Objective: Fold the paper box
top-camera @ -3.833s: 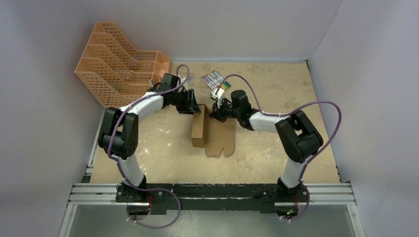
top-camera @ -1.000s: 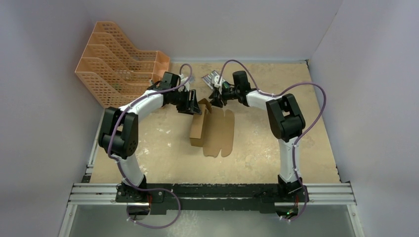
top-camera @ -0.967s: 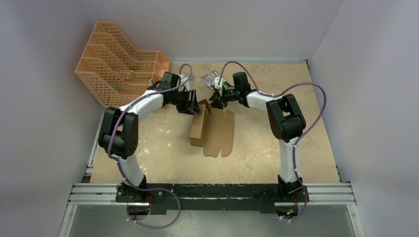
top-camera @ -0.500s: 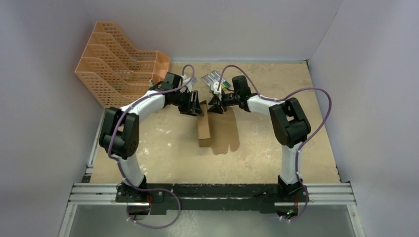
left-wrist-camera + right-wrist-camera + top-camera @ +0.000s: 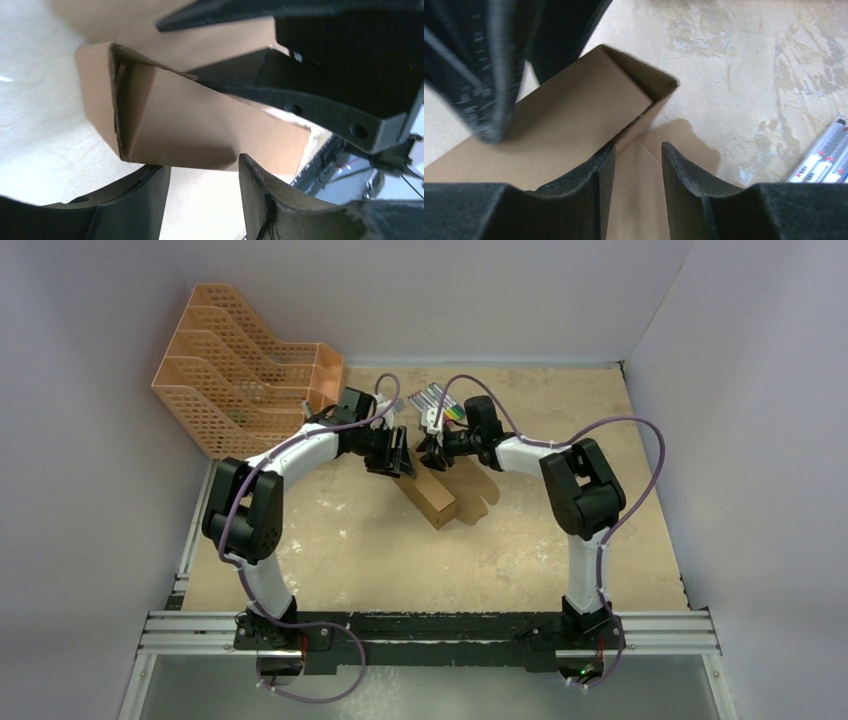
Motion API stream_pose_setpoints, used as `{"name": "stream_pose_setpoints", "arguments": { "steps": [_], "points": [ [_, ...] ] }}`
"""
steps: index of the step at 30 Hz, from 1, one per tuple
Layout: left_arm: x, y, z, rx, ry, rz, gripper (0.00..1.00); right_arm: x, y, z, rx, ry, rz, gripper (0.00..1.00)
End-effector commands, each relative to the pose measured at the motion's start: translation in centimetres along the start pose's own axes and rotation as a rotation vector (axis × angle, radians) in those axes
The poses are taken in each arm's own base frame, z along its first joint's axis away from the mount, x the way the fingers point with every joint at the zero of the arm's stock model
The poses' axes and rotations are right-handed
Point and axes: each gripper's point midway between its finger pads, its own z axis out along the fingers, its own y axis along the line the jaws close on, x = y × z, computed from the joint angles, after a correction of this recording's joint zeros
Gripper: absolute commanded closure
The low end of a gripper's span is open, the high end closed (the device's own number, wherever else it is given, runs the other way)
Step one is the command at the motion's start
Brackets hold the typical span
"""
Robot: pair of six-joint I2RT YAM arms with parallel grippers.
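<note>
The paper box [image 5: 432,498] is brown cardboard, partly folded into a long open trough lying diagonally mid-table. A flat flap with rounded tabs [image 5: 478,490] lies to its right. My left gripper [image 5: 400,458] is at the box's far end, open; in the left wrist view [image 5: 202,165] its fingertips touch the box's lower edge [image 5: 190,125] with bare table in the gap. My right gripper [image 5: 432,455] faces it from the right, open. In the right wrist view [image 5: 636,150] it hovers over the flat cardboard beside the raised box wall [image 5: 574,115].
An orange mesh file rack [image 5: 240,375] stands at the back left. A bunch of markers [image 5: 435,398] lies just behind the grippers, also in the right wrist view [image 5: 824,160]. Grey walls enclose the table on three sides.
The box has swung from lying straight near-to-far to lying diagonally, its near end now to the right. Both grippers have opened wider at its far end.
</note>
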Motion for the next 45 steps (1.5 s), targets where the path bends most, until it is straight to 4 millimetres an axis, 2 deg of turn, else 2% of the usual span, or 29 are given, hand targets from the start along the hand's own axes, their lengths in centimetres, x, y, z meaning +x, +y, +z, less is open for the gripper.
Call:
{"name": "stream_pose_setpoints", "arguments": {
  "steps": [1, 4, 7, 14, 19, 23, 26, 28, 30, 33, 36, 37, 39, 42, 45],
  "points": [
    [-5.0, 0.8, -3.0, -0.153, -0.23, 0.019, 0.47, -2.0, 1.5, 0.6, -0.04, -0.058, -0.013, 0.58],
    [-5.6, 1.7, -4.5, -0.225, -0.336, -0.043, 0.44, -2.1, 2.0, 0.5, -0.043, -0.059, -0.008, 0.58],
    [-5.7, 2.3, -4.8, -0.243, -0.399, -0.077, 0.43, -2.5, 2.9, 0.6, -0.044, -0.066, -0.008, 0.58],
    [-6.5, 2.2, -2.8, -0.178, -0.376, -0.105, 0.43, -4.1, 4.7, 1.1, 0.002, -0.098, 0.002, 0.58],
    [-6.5, 0.9, -1.3, -0.077, -0.329, -0.106, 0.44, -4.7, 5.8, 1.0, 0.113, -0.13, 0.034, 0.59],
    [-6.5, -0.2, -0.4, -0.046, -0.289, -0.08, 0.45, -5.1, 5.7, -0.2, 0.232, -0.168, 0.08, 0.58],
    [-8.1, 0.1, -2.6, -0.136, -0.366, -0.103, 0.44, -5.1, 6.1, -1.2, 0.243, -0.147, 0.092, 0.58],
    [-9.0, 1.2, -5.5, -0.267, -0.452, -0.153, 0.43, -4.5, 6.0, -2.0, 0.251, -0.077, 0.068, 0.56],
    [-9.1, 2.1, -8.6, -0.396, -0.523, -0.2, 0.42, -4.2, 5.8, -2.9, 0.242, -0.017, 0.053, 0.55],
    [-7.0, 2.8, -11.7, -0.502, -0.572, -0.296, 0.42, -3.3, 6.0, -4.3, 0.233, 0.074, 0.056, 0.55],
    [-3.7, 2.1, -13.4, -0.539, -0.582, -0.338, 0.41, -2.7, 6.7, -5.7, 0.25, 0.135, 0.076, 0.56],
    [-2.5, 2.0, -13.4, -0.545, -0.575, -0.346, 0.41, -2.5, 6.9, -6.1, 0.261, 0.152, 0.08, 0.56],
    [-0.2, 1.3, -12.7, -0.521, -0.549, -0.371, 0.41, -1.9, 6.9, -7.1, 0.301, 0.188, 0.093, 0.56],
    [2.3, 0.0, -10.2, -0.422, -0.51, -0.412, 0.41, -0.8, 8.0, -8.0, 0.322, 0.219, 0.156, 0.57],
    [2.5, -1.2, -8.1, -0.307, -0.529, -0.443, 0.41, -0.3, 9.6, -8.4, 0.323, 0.222, 0.208, 0.57]
  ]
}}
